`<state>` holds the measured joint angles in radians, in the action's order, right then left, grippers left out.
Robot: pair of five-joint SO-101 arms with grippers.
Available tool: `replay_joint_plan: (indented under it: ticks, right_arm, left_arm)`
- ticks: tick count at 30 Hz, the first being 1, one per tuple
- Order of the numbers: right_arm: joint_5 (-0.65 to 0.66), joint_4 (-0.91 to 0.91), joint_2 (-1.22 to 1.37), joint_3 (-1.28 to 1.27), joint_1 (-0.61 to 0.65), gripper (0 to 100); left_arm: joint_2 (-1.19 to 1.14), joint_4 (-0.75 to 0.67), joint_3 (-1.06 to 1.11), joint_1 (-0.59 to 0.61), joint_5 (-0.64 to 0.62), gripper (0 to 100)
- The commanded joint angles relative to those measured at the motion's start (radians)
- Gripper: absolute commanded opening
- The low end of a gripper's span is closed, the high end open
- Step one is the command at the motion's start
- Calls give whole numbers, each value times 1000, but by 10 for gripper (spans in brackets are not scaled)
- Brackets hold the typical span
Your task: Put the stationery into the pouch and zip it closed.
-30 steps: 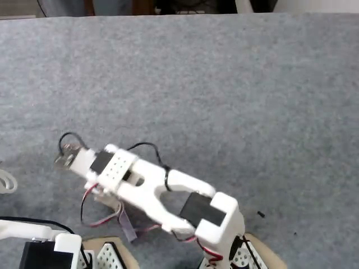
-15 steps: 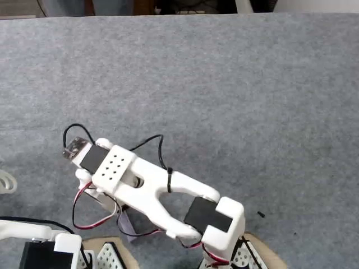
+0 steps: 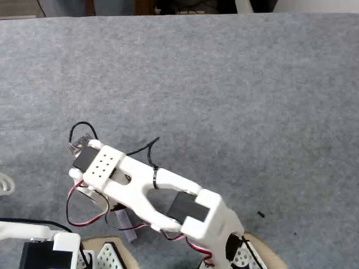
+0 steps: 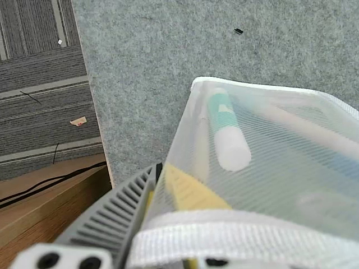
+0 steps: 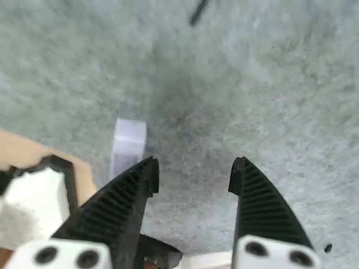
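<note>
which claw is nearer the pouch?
Left. The left claw sits against the pouch edge; the right claw hangs open over the grey mat.

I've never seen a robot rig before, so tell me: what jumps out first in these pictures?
A see-through mesh pouch looms close in the left wrist view, a green-and-white glue stick inside it. From above, a white arm lies stretched across the grey felt table, and the right gripper hangs open over that felt.
</note>
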<state>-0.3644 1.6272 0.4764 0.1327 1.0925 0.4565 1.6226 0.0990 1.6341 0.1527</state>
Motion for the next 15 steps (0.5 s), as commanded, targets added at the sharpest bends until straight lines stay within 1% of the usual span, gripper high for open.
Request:
replay_joint_plan:
  ticks: [1, 5, 8, 12, 15]
  right_arm:
    - [-14, 11, 28, 128, 14, 225]
    - [-20, 46, 94, 220, 21, 225]
    - [-23, 130, 143, 285, 21, 225]
    - [-25, 138, 168, 294, 21, 218]
    - [-17, 138, 170, 294, 23, 195]
  left_arm:
    - [3, -23, -35, 36, 15, 29]
    - [3, -29, -42, 61, 15, 29]
    - [3, -34, -42, 73, 15, 29]
    - [3, -81, -33, 73, 11, 29]
    - [2, -84, -33, 64, 9, 29]
